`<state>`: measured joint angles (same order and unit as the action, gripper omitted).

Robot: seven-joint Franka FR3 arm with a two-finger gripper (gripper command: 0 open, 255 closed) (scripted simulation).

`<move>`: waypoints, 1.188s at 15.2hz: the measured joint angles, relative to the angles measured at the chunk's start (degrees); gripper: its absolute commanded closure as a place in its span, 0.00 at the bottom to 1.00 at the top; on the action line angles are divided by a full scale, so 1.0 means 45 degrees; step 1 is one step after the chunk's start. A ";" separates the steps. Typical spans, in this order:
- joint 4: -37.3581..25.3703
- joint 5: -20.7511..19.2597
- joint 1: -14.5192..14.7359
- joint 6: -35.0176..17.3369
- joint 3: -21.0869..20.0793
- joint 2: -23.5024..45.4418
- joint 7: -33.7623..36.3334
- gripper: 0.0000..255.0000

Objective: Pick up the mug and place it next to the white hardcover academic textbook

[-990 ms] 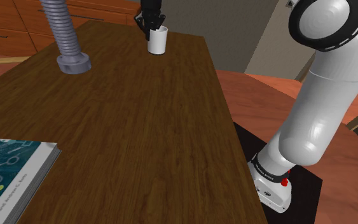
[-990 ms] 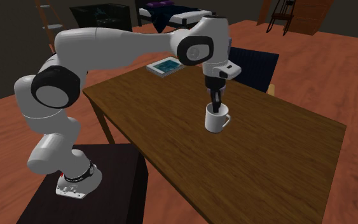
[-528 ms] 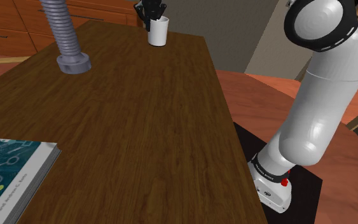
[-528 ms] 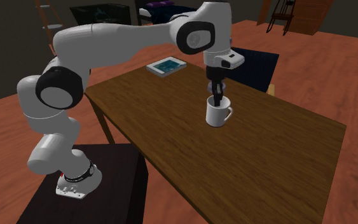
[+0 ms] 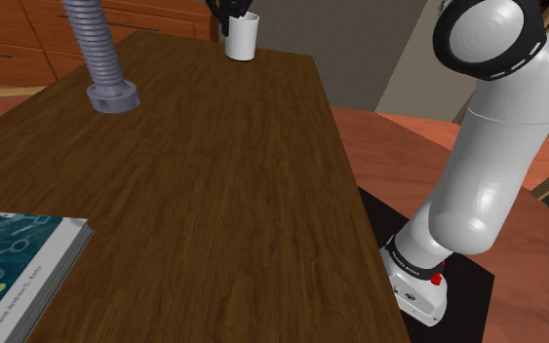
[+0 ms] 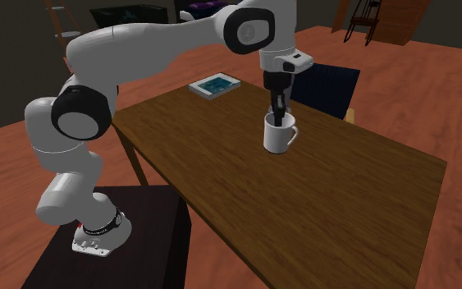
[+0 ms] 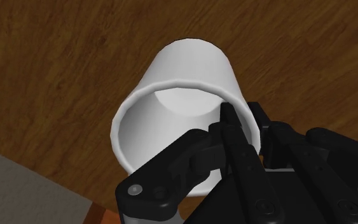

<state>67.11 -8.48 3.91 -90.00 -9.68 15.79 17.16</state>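
Over the dark brown wooden worktop [image 5: 214, 195], the plain white mug [image 6: 280, 135] now hangs lifted, its wall pinched by the black gripper [image 6: 276, 117], so the carry to the faraway teal-covered book [image 5: 9, 273] can begin.

Dark wooden table [image 5: 214, 195], with grain along its length. On it, near the far end at the shoulder view's left, a grey ribbed pipe [image 5: 95, 44]; stands on a round grey base [image 5: 113, 96] and rises past the top edge. Behind the table, orange-brown cabinets [image 5: 23, 39]. Around it, reddish wooden floor [image 6: 434, 90]. In the second exterior view, a dark blue chair [image 6: 331, 82] close behind the table's far side.
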 measured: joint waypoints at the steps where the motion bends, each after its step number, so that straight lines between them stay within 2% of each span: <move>1: 0.0508 0.0023 0.0071 -0.0148 -0.0059 -0.0349 0.0165 1.00; 5: 0.2028 0.0034 0.0604 -0.0487 -0.0426 -0.1418 0.1159 1.00; 12: 0.3778 0.0104 0.1531 -0.0563 -0.1185 -0.2913 0.2917 1.00; 18: 0.4334 0.0061 0.2421 -0.0416 -0.2012 -0.3395 0.4634 1.00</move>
<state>86.61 -8.21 14.81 -91.87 -18.73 0.52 38.02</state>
